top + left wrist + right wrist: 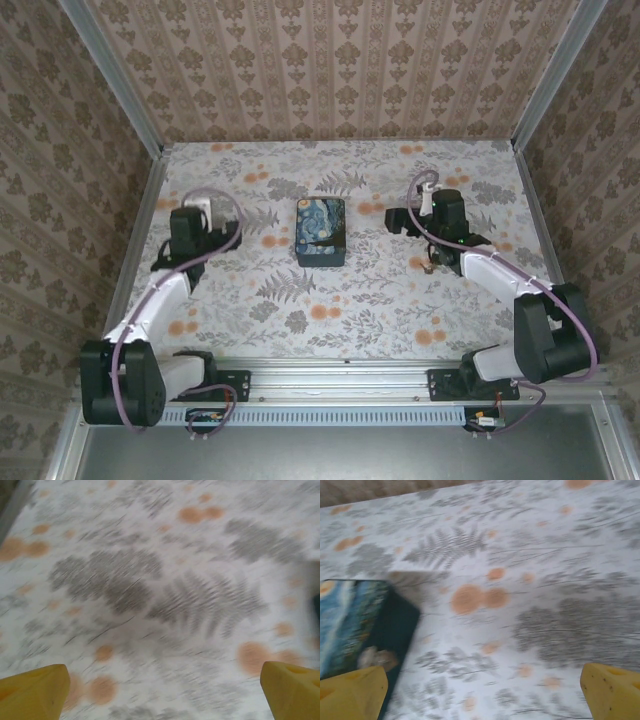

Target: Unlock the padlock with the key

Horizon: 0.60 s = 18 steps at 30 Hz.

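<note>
Yellow fingertips (350,692) frame patterned tabletop (160,605), left and right jaws both spread wide and empty, while the padlock (377,658), seemingly the brassy blur on the dark side of the blue box (350,615), could swing away if a jaw bumps that box.

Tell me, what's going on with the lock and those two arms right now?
Left tool open, empty. Right tool open, empty, beside blue box. Possible padlock: blurred blob on box side.

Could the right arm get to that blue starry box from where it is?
Probably yes: the right gripper stands open beside the blue box, with only bare tablecloth between them.
</note>
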Available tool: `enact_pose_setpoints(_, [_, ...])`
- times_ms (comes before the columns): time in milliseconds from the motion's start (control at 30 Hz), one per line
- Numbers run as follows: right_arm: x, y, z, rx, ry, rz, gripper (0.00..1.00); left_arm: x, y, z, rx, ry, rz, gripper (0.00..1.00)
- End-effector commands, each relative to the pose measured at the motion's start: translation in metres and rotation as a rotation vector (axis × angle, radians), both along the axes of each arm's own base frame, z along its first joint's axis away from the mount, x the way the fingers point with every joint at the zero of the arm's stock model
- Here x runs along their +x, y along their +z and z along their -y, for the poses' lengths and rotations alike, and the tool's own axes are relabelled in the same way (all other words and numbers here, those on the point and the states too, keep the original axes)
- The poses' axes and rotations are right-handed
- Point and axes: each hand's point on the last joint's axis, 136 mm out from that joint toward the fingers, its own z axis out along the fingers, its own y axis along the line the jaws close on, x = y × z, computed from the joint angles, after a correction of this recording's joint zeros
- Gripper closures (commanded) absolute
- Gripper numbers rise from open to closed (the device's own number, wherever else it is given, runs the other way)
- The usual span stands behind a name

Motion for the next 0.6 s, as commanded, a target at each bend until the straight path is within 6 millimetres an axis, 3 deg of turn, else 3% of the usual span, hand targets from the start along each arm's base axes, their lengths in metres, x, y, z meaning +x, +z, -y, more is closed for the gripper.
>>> enact_pose_setpoints(0, [0.005, 0.005, 0.026, -0.211, -0.007, 0.107, 0.0, 0.023, 0.009, -0.025, 0.144, 0.041, 0.22, 0.0])
enact_pose_setpoints(233, [0.014, 0.025, 0.055, -0.276, -0.044, 0.347, 0.0, 0.047, -0.03, -0.022, 0.125, -0.007, 0.342, 0.0])
enact_pose_setpoints(333, [0.004, 0.025, 0.065, -0.226, -0.061, 0.344, 0.0, 0.046, -0.034, -0.025, 0.1, -0.006, 0.311, 0.0])
enact_pose_setpoints(500, [-0.019, 0.018, 0.064, -0.229, -0.045, 0.325, 0.0, 0.052, -0.037, -0.022, 0.113, -0.022, 0.279, 0.0])
enact_pose_setpoints(567, [-0.018, 0.003, 0.067, -0.211, -0.061, 0.295, 0.0, 0.052, -0.035, -0.02, 0.133, -0.017, 0.288, 0.0])
